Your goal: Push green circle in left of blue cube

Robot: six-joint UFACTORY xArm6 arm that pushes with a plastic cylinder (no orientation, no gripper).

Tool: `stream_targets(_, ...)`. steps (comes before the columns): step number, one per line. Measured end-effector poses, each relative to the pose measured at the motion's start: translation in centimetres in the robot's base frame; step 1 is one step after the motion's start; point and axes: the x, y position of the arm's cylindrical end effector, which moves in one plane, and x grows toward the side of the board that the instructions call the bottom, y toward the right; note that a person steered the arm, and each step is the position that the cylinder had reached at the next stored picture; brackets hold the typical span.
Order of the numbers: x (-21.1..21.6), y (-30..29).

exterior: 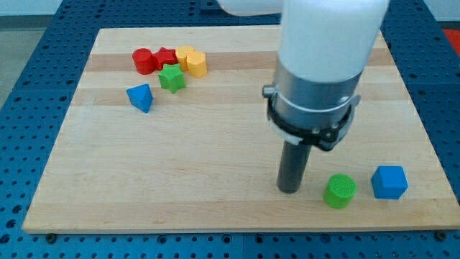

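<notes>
The green circle (339, 191) is a short green cylinder on the wooden board (180, 165) near the view's bottom right. The blue cube (389, 182) sits just to its right, a small gap between them. My tip (289, 190) rests on the board just left of the green circle, a small gap apart. The arm's white and grey body fills the view's top right above it.
A cluster sits at the view's top left: a red circle (144, 60), a red star (166, 57), a yellow block (192, 60) and a green star (172, 78). A blue triangle (141, 97) lies below it. The board's bottom edge runs close under the green circle.
</notes>
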Motion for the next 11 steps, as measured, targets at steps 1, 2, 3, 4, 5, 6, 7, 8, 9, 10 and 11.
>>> stream_targets(1,2.9,0.2)
stream_targets(2,3.4,2.9)
stream_targets(3,2.9,5.2)
stream_targets(4,2.5,6.8)
stream_targets(5,2.5,6.3)
stream_targets(6,2.5,3.8)
stream_targets(7,1.6,3.3)
stream_targets(8,-0.6,5.6)
stream_targets(9,-1.2,9.9)
stream_targets(10,-1.2,11.3)
stream_targets(11,-2.2,9.4)
